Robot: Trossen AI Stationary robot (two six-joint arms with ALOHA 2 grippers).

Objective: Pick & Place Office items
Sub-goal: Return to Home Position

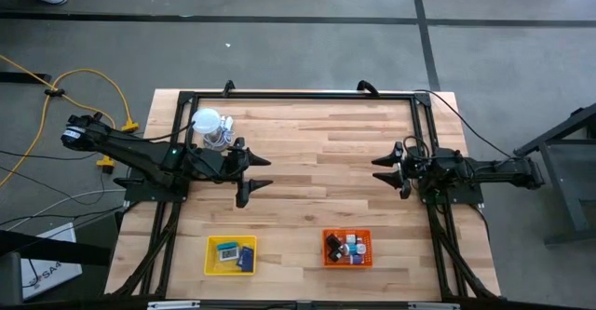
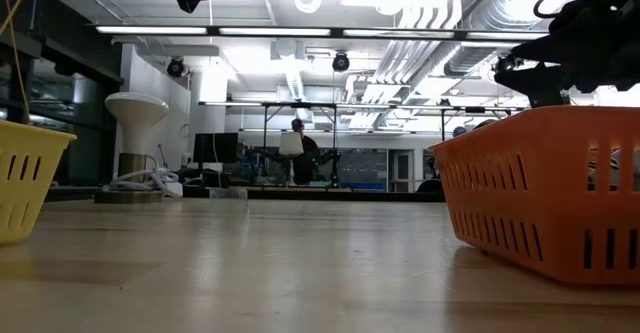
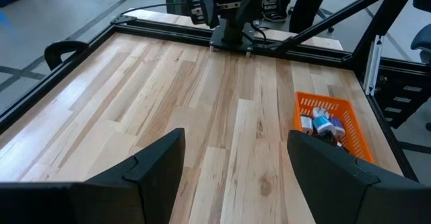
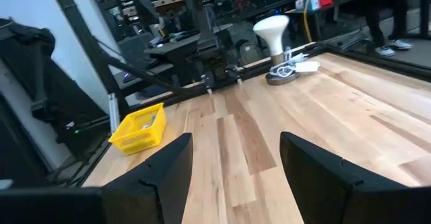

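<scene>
The office items lie in two mesh trays near the table's near edge: blue and teal pieces in the yellow tray, several small blue, white and dark pieces in the orange tray. My left gripper hovers open over the left half of the table, above and beyond the yellow tray. My right gripper hovers open over the right half, beyond the orange tray. Neither holds anything.
A lamp with a white funnel-shaped shade on a short round base sits at the far left corner, beside my left arm. A black frame runs round the table's edges. Bare wood lies between the two grippers. A person sits far off in the room.
</scene>
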